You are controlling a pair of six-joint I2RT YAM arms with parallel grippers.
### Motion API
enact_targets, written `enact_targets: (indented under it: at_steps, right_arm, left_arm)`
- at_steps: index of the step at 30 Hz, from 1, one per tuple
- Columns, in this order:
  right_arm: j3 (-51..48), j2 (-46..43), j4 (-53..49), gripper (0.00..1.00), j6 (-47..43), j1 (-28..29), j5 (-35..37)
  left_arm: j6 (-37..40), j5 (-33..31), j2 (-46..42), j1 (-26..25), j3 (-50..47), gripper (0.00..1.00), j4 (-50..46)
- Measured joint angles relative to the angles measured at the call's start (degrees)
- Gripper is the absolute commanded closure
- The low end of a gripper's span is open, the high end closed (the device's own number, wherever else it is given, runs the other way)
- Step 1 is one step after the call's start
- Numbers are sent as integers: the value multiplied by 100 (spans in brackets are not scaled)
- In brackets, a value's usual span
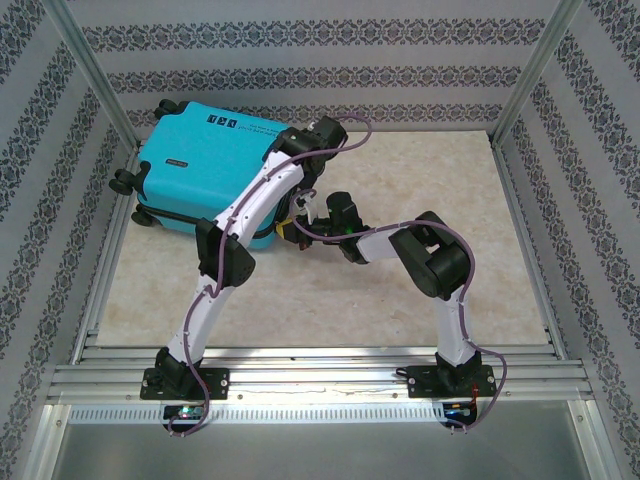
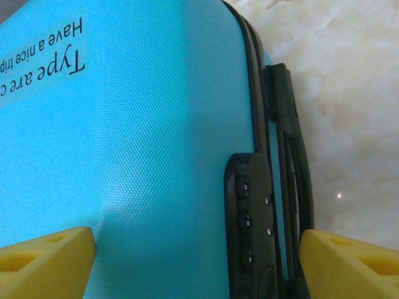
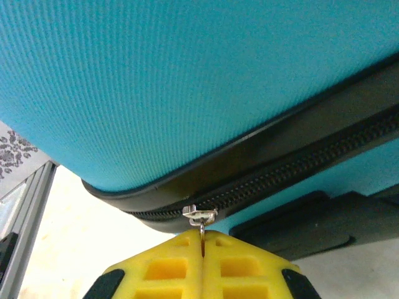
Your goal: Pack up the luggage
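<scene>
- Progress first: the small turquoise hard-shell suitcase (image 1: 200,160) is lying flat with both shells together, so I'd say the packing part is over and we're at the zipping-up stage.
- It sits at the far left of the beige marble-look bench (image 1: 420,200), one end right by the left frame post.
- The right gripper (image 3: 202,249) is clenched on the little silver zipper pull (image 3: 201,216). The tab runs straight down between the closed yellow pads.
- That slider sits on the black zipper band (image 3: 299,165), right at a rounded corner of the case. The teeth to the right of it look meshed. Round the corner to the left I can't tell.
- The left gripper (image 2: 196,249) is released, yellow fingers spread wide over the top shell near the black combination lock (image 2: 249,218) and the black carry handle (image 2: 293,156). It's grasping nothing.
- What's left, my guess: run the slider the rest of the way around, then let go. I can't see inside, so no idea what actually got packed.
- Head count: one suitcase, two arms with one gripper each, one zipper pull, one lock with three dials, one handle, and at least two black wheels (image 1: 123,182) on the case's left end.
</scene>
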Motion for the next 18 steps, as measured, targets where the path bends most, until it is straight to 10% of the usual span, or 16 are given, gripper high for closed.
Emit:
enact_targets:
  at_steps: [18]
  right_arm:
    - [9,2,149,100,-2,-42,273]
  left_arm:
    - [-313,-140,-699,76,-1244,42,356]
